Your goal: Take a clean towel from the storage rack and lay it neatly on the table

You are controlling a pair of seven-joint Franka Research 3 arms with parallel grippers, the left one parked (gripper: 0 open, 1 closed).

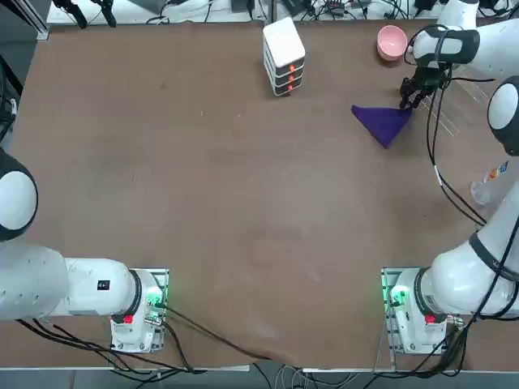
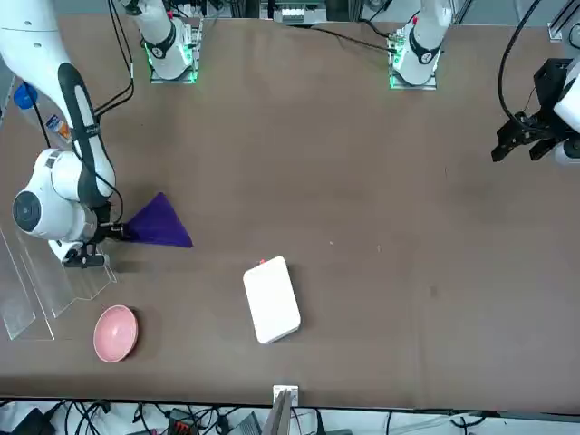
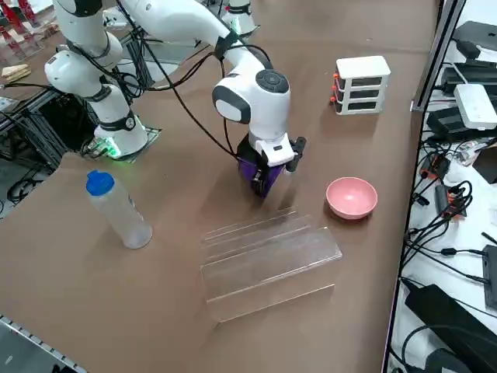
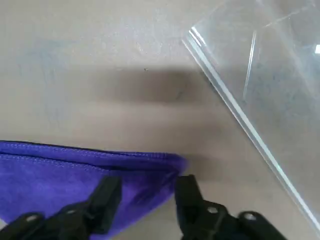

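Purple towel point(image 2: 160, 225) folded on worktop point(image 2: 362, 227), right claw point(image 2: 111, 232) at its corner; clear rack point(image 2: 50, 276), pink bowl point(image 2: 115, 332), white box point(image 2: 272, 299) nearby.

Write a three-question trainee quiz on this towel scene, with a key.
1. True or false: the towel lies on the table, off the storage rack.
2. Which is nearest the right gripper? A) white stacked box B) towel C) bottle
3. Fill in: the pink ___ sits near the rack.

Key: 1 true; 2 B, the jaws straddle the towel's corner with space showing between them; 3 bowl.
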